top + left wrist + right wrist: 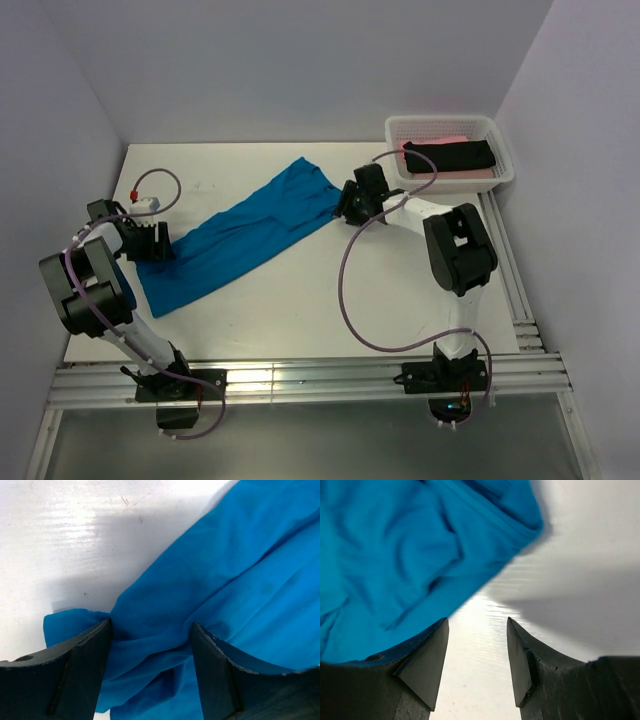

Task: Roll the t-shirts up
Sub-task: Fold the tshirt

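surface: white table, smooth and glossy, faint scuffs in the left wrist view; metal rails along the near edge.
room: plain pale walls on three sides.
blue t-shirt: soft, creased cloth lying flat as a long diagonal strip from near-left to far-middle of the table.
left gripper: at the strip's near-left end. Fingers are spread wide with a bunched fold of blue cloth lying in the gap and touching both; no visible pinch.
right gripper: at the strip's far-right end. Fingers are apart with only bare table between them, holding nothing. The cloth edge sits just beyond the left fingertip.
basket: white mesh, rectangular, at the far-right corner.
black t-shirt: folded, lying in the basket on top of the pink one.
pink t-shirt: only its edges show.
clutter: purple cable loops off the right arm over the table; small white part with a red tip is at far left, just beside the left gripper.
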Available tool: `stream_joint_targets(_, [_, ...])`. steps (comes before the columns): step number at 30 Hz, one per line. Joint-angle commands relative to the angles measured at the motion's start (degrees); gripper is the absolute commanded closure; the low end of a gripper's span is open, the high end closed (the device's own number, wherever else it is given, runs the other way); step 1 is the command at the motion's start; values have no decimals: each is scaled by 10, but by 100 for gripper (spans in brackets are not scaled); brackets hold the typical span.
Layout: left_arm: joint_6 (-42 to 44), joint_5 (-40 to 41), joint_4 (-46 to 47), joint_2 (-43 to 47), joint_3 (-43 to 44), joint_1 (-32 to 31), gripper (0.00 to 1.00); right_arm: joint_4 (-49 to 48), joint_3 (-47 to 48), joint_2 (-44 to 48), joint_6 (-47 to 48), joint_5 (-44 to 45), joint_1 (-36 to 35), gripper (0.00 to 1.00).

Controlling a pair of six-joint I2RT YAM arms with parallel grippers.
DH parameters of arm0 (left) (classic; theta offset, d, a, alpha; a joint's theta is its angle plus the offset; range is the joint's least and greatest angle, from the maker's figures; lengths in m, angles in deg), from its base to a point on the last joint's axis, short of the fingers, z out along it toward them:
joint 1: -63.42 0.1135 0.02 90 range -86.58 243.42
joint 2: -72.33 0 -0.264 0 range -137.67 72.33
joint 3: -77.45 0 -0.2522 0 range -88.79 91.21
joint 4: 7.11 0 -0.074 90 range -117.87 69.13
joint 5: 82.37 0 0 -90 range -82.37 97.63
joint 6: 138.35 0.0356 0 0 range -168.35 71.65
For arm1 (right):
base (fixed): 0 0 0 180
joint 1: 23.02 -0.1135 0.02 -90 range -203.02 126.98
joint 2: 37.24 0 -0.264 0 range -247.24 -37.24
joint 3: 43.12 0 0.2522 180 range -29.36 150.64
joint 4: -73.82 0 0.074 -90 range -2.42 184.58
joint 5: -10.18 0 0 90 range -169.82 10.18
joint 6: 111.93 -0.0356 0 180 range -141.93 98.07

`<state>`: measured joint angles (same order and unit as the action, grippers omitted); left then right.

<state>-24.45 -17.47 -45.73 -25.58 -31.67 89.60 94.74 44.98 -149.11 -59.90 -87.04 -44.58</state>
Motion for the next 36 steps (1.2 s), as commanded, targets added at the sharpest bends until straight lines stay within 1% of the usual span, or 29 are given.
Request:
stream_joint_targets(1, [12,8,-27,25,-2,10,30,-52,-6,-2,-63,13,-1,43])
stream_joint_targets(8, [31,8,-25,28,-1,29,28,-107,17,-77,-133,13,-1,43])
stream_joint_targets(10, [36,15,-19,19,-5,30,28,-99,37,-91,-160,29,-1,43])
stream_joint_targets(12, [45,17,-21,4,-8,29,29,-86,53,-107,-190,46,-1,45])
stream_joint_targets(15, [61,8,-39,-18,-4,29,30,-59,97,-132,-213,59,-2,46])
stream_joint_targets(17, [75,15,-48,-26,3,27,30,-36,148,-161,-219,55,-1,46])
stream_joint_targets(18, [78,19,-52,-31,4,27,30,-39,164,-172,-233,48,-1,46])
stream_joint_targets(19, [87,21,-57,-33,4,26,30,-51,183,-183,-242,17,-1,46])
stream_joint_targets(20, [92,26,-63,-33,3,24,30,-59,193,-205,-252,8,1,48])
stream_joint_targets(22, [106,31,-77,-37,0,17,30,-53,232,-218,-257,17,2,53])
stream_joint_targets(23, [112,43,-80,-37,-8,14,30,-51,243,-231,-261,15,3,57])
stream_joint_targets(25, [125,56,-82,-33,-26,2,31,-55,283,-247,-269,6,6,61])
stream_joint_targets(26, [127,62,-84,-30,-32,-2,31,-53,300,-265,-272,-7,9,67])
stream_joint_targets(27, [132,69,-86,-26,-37,-7,31,-47,316,-276,-279,-10,12,68])
stream_joint_targets(28, [141,70,-96,-26,-41,-16,31,-52,340,-292,-283,-14,14,73])
stream_joint_targets(30, [146,68,-109,-27,-37,-28,31,-70,356,-306,-303,-17,22,79])
stream_joint_targets(31, [149,63,-127,-28,-31,-40,32,-93,359,-317,-310,-21,25,87])
stream_joint_targets(32, [149,59,-135,-30,-27,-46,32,-123,360,-323,-316,-28,28,88])
stream_joint_targets(36, [132,62,-129,-33,-19,-94,32,-173,374,-347,-355,-38,55,90])
